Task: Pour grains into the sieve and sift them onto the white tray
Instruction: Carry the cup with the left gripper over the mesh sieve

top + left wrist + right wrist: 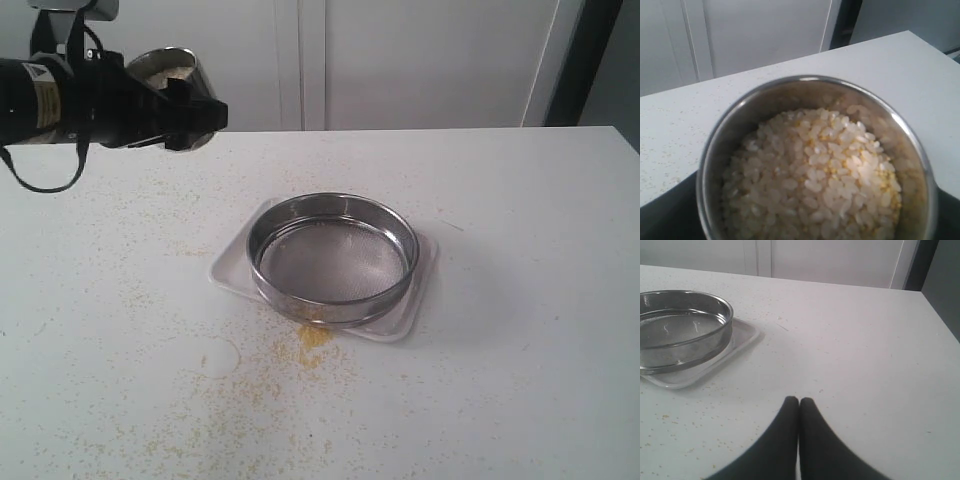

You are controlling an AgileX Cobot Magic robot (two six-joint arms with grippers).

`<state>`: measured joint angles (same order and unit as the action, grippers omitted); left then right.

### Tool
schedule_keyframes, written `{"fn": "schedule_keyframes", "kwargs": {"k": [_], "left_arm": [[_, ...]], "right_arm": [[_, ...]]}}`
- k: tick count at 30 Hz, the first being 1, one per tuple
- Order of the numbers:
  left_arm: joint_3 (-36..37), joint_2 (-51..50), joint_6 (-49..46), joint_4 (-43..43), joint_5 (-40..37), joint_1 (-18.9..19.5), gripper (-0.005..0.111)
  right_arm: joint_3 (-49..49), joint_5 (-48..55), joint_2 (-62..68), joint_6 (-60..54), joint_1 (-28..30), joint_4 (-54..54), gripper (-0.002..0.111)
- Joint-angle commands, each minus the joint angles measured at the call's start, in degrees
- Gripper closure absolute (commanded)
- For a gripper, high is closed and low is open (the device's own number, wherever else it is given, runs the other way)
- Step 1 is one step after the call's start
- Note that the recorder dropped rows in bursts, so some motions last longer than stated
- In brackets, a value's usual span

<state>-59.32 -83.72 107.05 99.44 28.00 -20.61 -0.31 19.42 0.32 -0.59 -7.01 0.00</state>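
White tray (231, 264) lies under sieve (332, 262), which sits inside its rim. L end effector (195, 108) grips steel cup (165, 65), raised above desk (520, 380), well apart from sieve. Grains (815, 170) fill cup. Spilled yellow granules (312, 338) lie just beside sieve. R end effector (799, 407) is clenched, empty, well away from sieve.

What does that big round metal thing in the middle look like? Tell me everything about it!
The sieve is a wide, shallow, shiny steel ring with a fine wire-mesh bottom. It looks empty. It sits flat in the white tray near the middle of the table. Only the tray touches it. A small heap of yellow grains lies on the table close by, at the tray's edge.
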Motion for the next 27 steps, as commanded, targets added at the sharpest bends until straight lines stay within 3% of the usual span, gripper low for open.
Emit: {"fn": "schedule_keyframes", "kwargs": {"k": [1, 11, 18, 24, 27], "left_arm": [[-4.08, -2.57, 0.92, 0.5, -2.52, -4.36, 0.107], [-9.85, -10.04, -6.06, 0.5, -19.27, -14.24, 0.107], [-10.11, -13.22, -10.23, 0.5, -23.16, -15.21, 0.107], [-10.11, -14.55, -18.88, 0.5, -33.0, -18.82, 0.107], [-10.11, -15.58, -22.97, 0.5, -34.2, -19.88, 0.107]], "right_arm": [[0.31, -0.22, -0.32, 0.14, -0.3, 0.0, 0.108], [0.31, -0.22, -0.32, 0.14, -0.3, 0.0, 0.108], [0.31, -0.22, -0.32, 0.14, -0.3, 0.0, 0.108], [0.31, -0.22, -0.32, 0.14, -0.3, 0.0, 0.108], [0.31, -0.22, -0.32, 0.14, -0.3, 0.0, 0.108]]}}
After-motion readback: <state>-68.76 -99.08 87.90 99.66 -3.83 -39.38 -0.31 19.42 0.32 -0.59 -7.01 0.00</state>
